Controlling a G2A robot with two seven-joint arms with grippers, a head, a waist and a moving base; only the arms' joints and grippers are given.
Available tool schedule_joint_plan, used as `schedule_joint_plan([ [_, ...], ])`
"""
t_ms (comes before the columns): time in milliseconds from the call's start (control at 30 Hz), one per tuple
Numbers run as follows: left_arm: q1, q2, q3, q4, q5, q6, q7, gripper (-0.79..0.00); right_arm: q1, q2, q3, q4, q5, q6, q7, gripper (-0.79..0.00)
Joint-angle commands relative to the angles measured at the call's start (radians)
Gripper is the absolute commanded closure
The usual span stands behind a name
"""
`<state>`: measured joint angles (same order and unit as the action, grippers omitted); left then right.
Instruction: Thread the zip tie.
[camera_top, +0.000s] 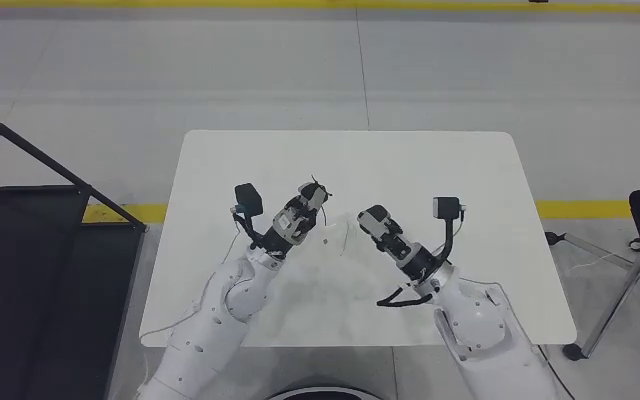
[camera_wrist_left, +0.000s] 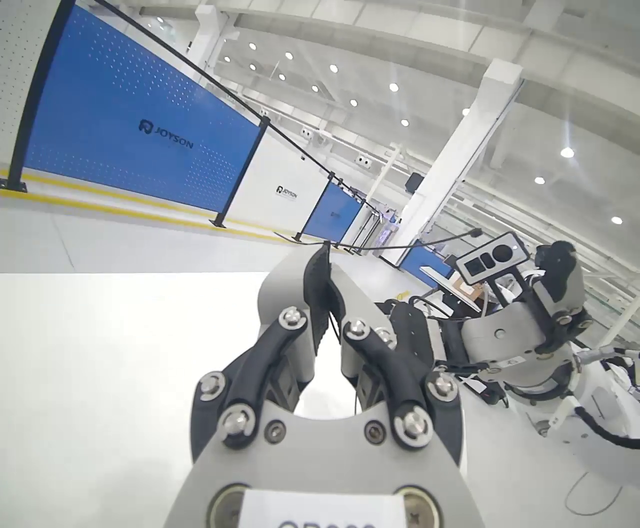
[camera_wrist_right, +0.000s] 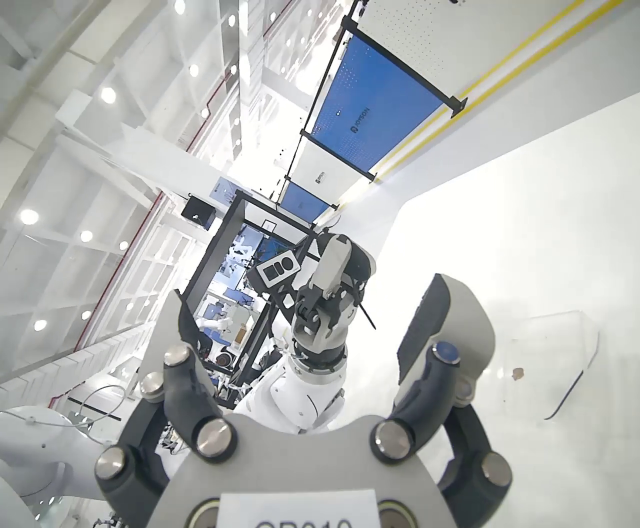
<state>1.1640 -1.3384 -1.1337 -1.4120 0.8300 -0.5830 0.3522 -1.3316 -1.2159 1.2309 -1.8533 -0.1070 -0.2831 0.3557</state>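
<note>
Left claw (camera_top: 308, 200) is pressed together on the black zip tie (camera_top: 318, 189), over the middle of the white desk (camera_top: 450, 170). In the left wrist view its two ribbed pads (camera_wrist_left: 316, 280) meet with no gap, and the tie (camera_wrist_left: 475, 232) leaves their tips as a thin dark strip that runs sideways toward the other arm and ends in a slightly thicker piece. More thin black strip hangs down in the space between the claw's fingers, below the pads.

Right claw (camera_top: 368, 218) sits near the left one, a little to its right in the top view, and the two point roughly toward each other without touching. Its fingers (camera_wrist_right: 440, 320) stand wide apart with nothing between them. Seen from the right wrist, the left claw (camera_wrist_right: 336, 250) shows in the gap between those fingers, with a short black end of the zip tie (camera_wrist_right: 367, 316) jutting out at a slant beside it and another thin end poking out past its tips.

On the desk just beside the right claw lies a clear plastic sheet (camera_wrist_right: 550, 350) with rounded corners, flat on the surface, with a small brown speck on it.
</note>
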Motion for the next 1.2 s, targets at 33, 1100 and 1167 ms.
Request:
schedule_joint_plan([
  [33,0.0,0.0,0.0,0.0,0.004,0.001,0.004,0.0,0.0,0.0,0.0,0.0,0.0,0.0,0.0,-0.785],
  [1100,0.015,-0.001,-0.025,-0.035,-0.222,-0.077,-0.188,0.0,0.101,-0.038,-0.161,0.191,-0.314,-0.148,-0.172,-0.336],
  [1167,0.015,-0.001,-0.024,-0.034,-0.223,-0.079,-0.189,0.0,0.103,-0.039,-0.162,0.192,-0.314,-0.148,-0.171,-0.32],
])
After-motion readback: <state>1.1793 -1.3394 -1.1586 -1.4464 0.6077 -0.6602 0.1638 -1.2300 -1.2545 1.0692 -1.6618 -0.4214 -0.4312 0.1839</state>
